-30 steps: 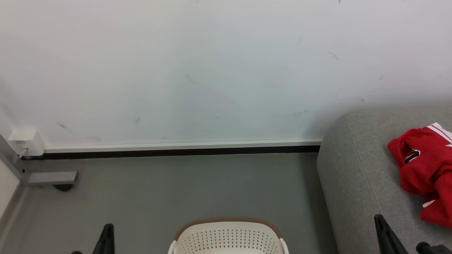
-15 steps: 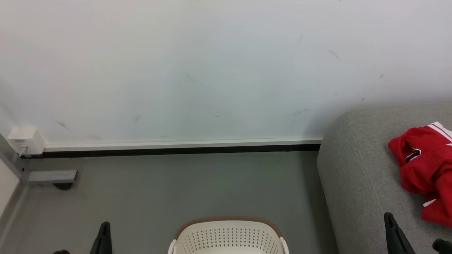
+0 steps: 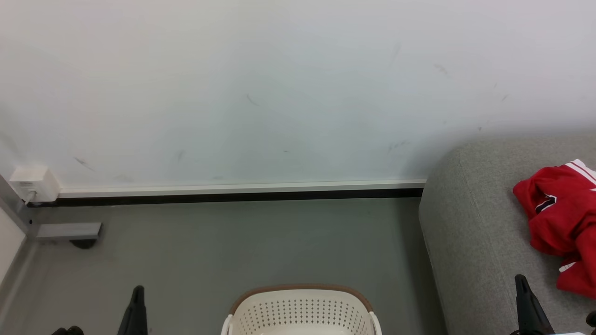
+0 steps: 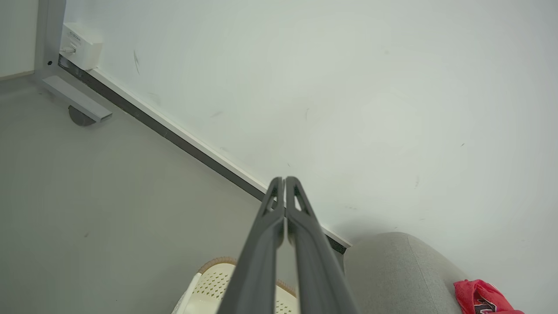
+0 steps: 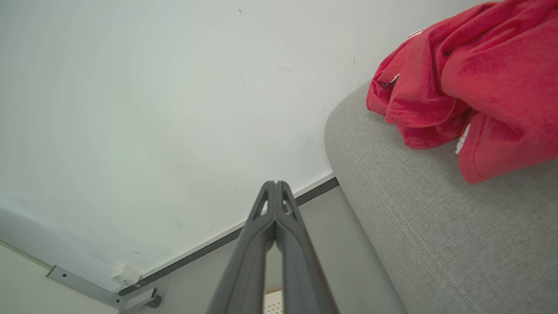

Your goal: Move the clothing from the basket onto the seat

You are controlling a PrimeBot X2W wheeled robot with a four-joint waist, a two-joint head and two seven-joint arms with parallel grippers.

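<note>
Item: clothing (image 3: 561, 218), bright red with white stripes, bunched in a loose heap.
Location: laid on the seat (image 3: 465, 242), set back from the rounded end edge facing the basket; its far part is cut off from view.
Basket (image 3: 302, 291): stood on the floor (image 3: 279, 242), near the seat's end edge. Its inside is hidden, so leftover garments cannot be ruled out.
Left end effector (image 4: 284, 179): fingers pressed fully together, nothing held; raised over the floor to the basket's left.
Right end effector (image 5: 275, 183): fingers pressed fully together, nothing held; raised beside the seat, near the clothing but apart from it.
Task status: judged done or nearly so, pending a look into the basket.
Hazard, slippage: the loose heap could be dragged toward the seat's edge if brushed by the right fingers.
Hazard, missed item: a garment could be left behind if the basket is not checked.
Hazard, failed pick: nothing can be gripped unless the fingers are parted first.
Hazard, snagging: fingertips could be caught in the basket's perforations.
</note>
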